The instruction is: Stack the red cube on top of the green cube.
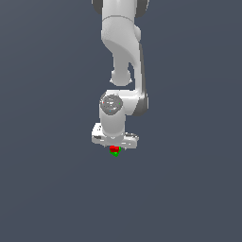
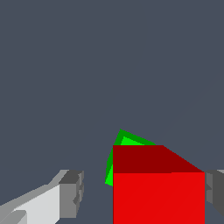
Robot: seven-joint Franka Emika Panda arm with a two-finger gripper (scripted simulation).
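I can read no text, label, brand, number or sign anywhere in either view; every surface I see is plain and unmarked.

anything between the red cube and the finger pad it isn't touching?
Nothing. Wrist view shows a bare gap of floor between the red cube and that pad; only the green cube sits behind.

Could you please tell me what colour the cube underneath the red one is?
Bright green: the small green cube beneath the small red cube, clearest in the wrist view.
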